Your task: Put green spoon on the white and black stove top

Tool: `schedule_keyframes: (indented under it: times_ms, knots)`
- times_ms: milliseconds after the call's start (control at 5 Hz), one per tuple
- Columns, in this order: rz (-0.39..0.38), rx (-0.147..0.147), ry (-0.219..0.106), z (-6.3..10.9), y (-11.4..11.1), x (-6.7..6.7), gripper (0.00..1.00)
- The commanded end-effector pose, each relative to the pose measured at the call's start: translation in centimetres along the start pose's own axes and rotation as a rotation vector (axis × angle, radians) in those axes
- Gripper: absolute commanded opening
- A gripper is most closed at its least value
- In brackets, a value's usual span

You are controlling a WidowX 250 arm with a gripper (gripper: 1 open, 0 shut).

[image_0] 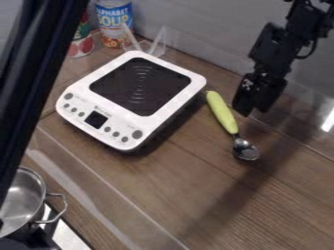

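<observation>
I see the green spoon (228, 119) flat on the worktop (196, 195), untouched; gripper (253, 98) jaws wide. Light, rigid; I judge the thick handle grips best.

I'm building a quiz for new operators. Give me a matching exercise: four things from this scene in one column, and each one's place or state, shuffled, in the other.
Things:
1. green spoon
2. stove top
3. hand
4. metal pot

Places or states:
A. bottom left corner
B. open, just right of the spoon's handle
C. lying on the wood, right of the stove
D. bare black rings, nothing on it

Pairs: 1-C, 2-D, 3-B, 4-A
</observation>
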State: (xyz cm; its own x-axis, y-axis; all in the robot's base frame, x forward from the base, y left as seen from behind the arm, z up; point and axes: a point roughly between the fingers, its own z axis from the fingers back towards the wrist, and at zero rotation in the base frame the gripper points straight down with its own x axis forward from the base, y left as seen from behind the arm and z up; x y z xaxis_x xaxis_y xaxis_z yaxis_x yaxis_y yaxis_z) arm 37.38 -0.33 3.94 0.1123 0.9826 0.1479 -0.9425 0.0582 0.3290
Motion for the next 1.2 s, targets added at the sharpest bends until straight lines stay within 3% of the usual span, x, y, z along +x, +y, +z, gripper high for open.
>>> schedule_keyframes:
  times_ms: [0,400,600,800,1000]
  knots:
    - [0.006,0.019,-0.001,-4.4,-2.1,0.9,1.00]
    - [-0.068,0.021,-0.025,-4.8,-0.3,1.4,1.00]
    - [-0.104,0.020,-0.029,-3.7,1.0,1.9,1.00]
    - [-0.114,0.022,-0.035,-2.6,1.8,1.7,0.00]
    - [-0.126,0.024,-0.041,-1.5,2.6,1.6,0.00]
